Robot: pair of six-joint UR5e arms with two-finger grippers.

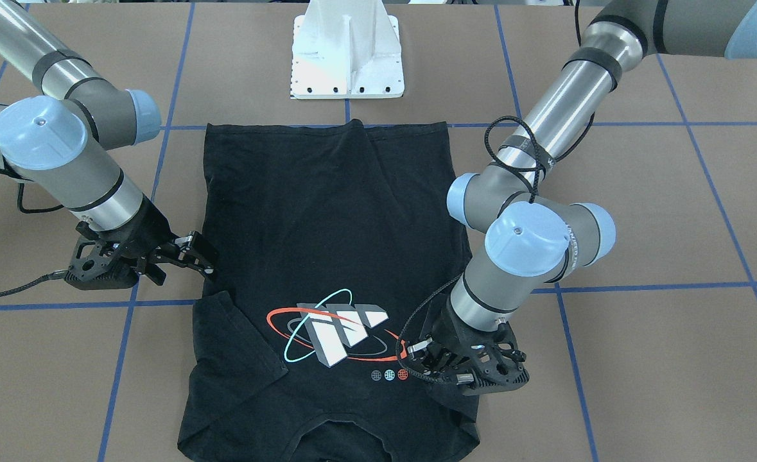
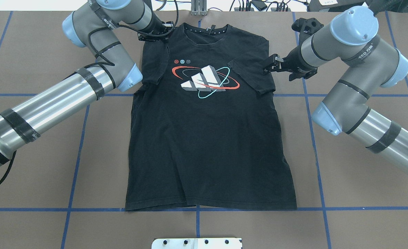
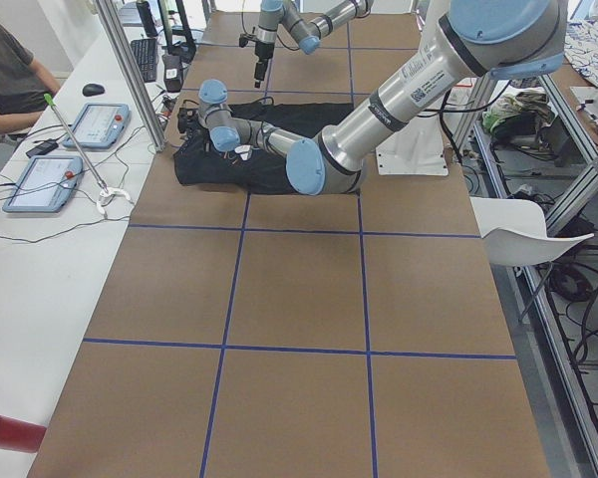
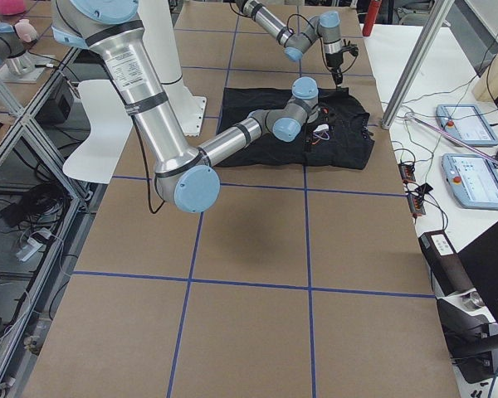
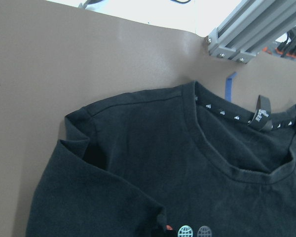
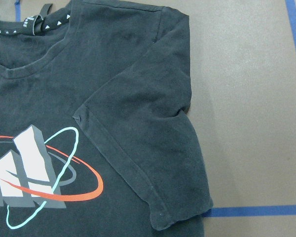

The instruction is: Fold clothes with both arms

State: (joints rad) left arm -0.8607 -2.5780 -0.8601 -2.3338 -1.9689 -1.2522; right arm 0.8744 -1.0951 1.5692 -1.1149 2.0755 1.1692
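The black T-shirt lies flat on the bench with its logo facing up. Its hem is near the white pedestal, and both short sleeves are folded inward onto the chest. The left claw is low over the folded sleeve on its side, fingers apart and holding nothing, and the right claw is at the outer edge of the other sleeve, also spread apart.

Overhead & front cams face each other over T-shirt; wrist cams close-up.
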